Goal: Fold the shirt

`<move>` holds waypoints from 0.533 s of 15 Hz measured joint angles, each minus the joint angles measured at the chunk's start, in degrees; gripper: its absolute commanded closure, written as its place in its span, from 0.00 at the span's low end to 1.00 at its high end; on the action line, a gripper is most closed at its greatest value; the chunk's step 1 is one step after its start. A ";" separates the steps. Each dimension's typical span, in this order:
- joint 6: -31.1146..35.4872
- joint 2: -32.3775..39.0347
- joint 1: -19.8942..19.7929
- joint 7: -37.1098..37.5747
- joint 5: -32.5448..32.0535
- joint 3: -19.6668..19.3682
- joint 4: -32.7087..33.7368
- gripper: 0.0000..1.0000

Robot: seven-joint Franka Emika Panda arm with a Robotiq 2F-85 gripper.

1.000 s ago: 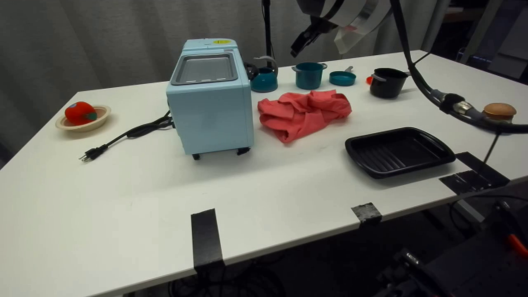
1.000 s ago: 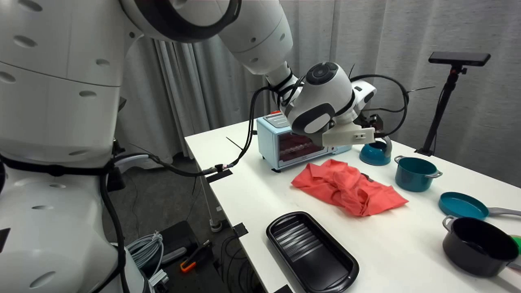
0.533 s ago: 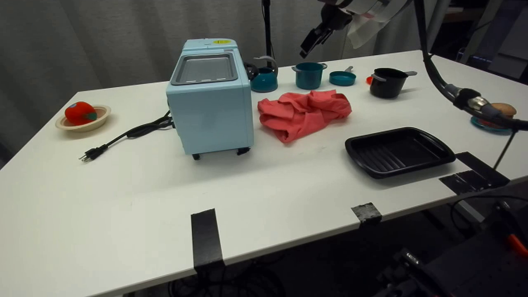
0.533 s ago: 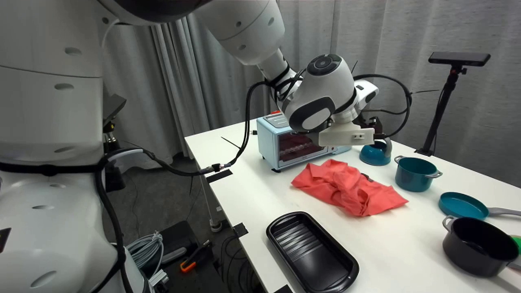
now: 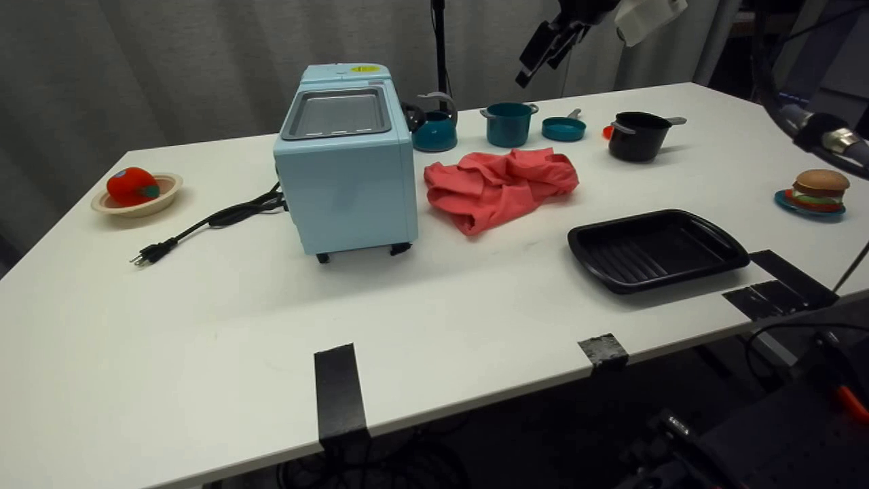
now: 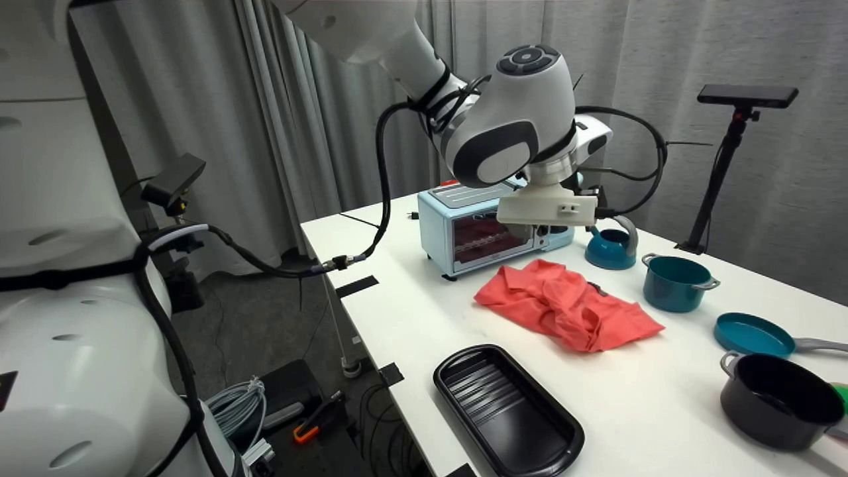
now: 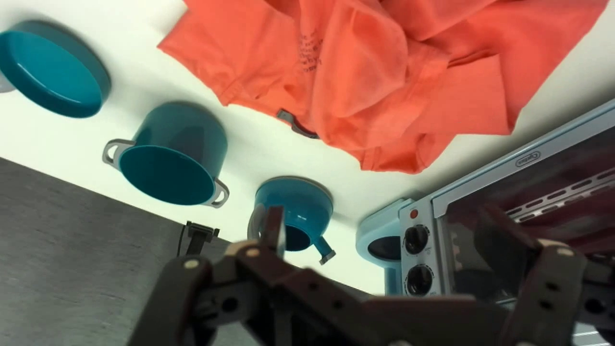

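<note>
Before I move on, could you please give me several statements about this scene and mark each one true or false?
1. The shirt lies rumpled on the table. True.
2. The end effector is gripping the shirt. False: the end effector is open and apart from the shirt.
3. The burger sits inside the black tray. False: the burger is on a blue plate, apart from the black tray.
4. A power plug lies on the table. True.
5. The teal two-handled pot stands on the light-blue oven. False: the teal two-handled pot stands on the table, apart from the light-blue oven.
6. A round red item rests in a beige dish. True.
</note>
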 measured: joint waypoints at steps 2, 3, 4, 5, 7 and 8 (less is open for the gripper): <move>-2.92 -3.09 -0.08 0.80 -0.87 -0.79 -1.69 0.00; -4.15 -4.67 -0.19 0.87 -0.93 -1.07 -2.47 0.00; -5.31 -6.23 -0.33 0.87 -0.92 -1.33 -3.13 0.00; -6.54 -7.78 -0.48 0.87 -0.83 -1.60 -3.70 0.00; -8.90 -10.78 -0.70 0.87 -0.59 -2.25 -4.60 0.00; -9.58 -11.86 -0.79 0.87 -0.57 -2.42 -5.03 0.00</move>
